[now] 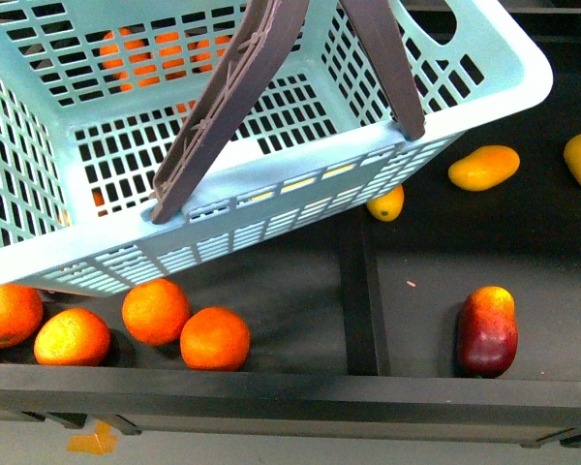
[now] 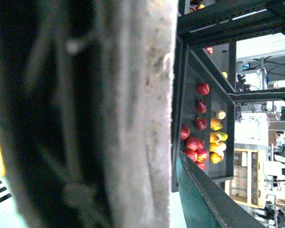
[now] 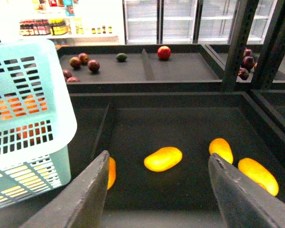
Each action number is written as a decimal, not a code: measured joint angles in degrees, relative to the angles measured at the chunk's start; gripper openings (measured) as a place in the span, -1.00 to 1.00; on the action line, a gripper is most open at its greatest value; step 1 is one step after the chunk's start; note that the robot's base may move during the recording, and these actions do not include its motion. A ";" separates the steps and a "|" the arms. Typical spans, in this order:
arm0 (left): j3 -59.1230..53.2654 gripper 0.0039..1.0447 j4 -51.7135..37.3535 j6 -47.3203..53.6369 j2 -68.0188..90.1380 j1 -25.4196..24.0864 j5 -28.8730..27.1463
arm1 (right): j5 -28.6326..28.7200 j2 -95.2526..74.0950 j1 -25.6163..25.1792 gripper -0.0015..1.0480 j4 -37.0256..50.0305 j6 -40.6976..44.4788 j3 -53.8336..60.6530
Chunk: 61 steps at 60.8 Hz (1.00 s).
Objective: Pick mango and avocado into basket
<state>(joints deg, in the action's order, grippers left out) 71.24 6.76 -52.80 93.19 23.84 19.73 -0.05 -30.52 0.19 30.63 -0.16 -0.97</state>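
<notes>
Our right gripper [image 3: 158,156] hangs above the black bin [image 3: 190,128] with its jaws spread wide and nothing between them. In the right wrist view the mango [image 3: 163,158] lies on the bin floor, framed in the gap between the two dark fingers [image 3: 88,197] and touching neither. In the front view the same mango [image 1: 484,167] sits to the right of the basket, apart from it.

More yellow mangoes [image 3: 221,149] lie near it. One of them [image 1: 387,203] is partly hidden under the basket's corner. A dark red-and-yellow mango [image 1: 487,329] rests on its own near the front edge of the bin.

The basket [image 1: 300,194] is tilted and fills the upper left of the front view, with its brown handle [image 1: 223,107] crossing over the open top. We see nothing lying inside it; the orange patches behind its lattice are fruit showing through the slots. Four oranges [image 1: 155,310] sit below its lower edge, left of the divider [image 1: 363,291].

The avocado [image 3: 121,57], small and dark green in the right wrist view, lies on the farther shelf [image 3: 180,69] behind the bin, between some dark red fruits [image 3: 93,65] and a red apple [image 3: 164,52].

The left wrist view is mostly a blurred grey and dark mass close to the lens, with red fruits [image 2: 202,89] on a rack beyond. We cannot tell from it how the jaws of the left gripper stand.
</notes>
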 joint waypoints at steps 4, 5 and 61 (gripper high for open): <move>0.00 -0.45 0.00 -0.04 0.00 0.13 0.04 | -0.13 0.00 0.00 0.62 0.00 0.00 0.00; 0.00 -0.45 0.00 0.00 0.00 0.24 0.15 | -0.13 0.00 0.00 0.68 0.00 0.00 0.00; 0.20 -0.45 0.00 0.02 0.04 0.07 0.46 | 0.02 0.15 -0.11 0.83 -0.07 0.00 0.00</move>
<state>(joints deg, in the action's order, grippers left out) 71.44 6.76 -52.77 93.23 23.90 20.18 -0.03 -30.37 0.08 30.57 -0.16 -0.97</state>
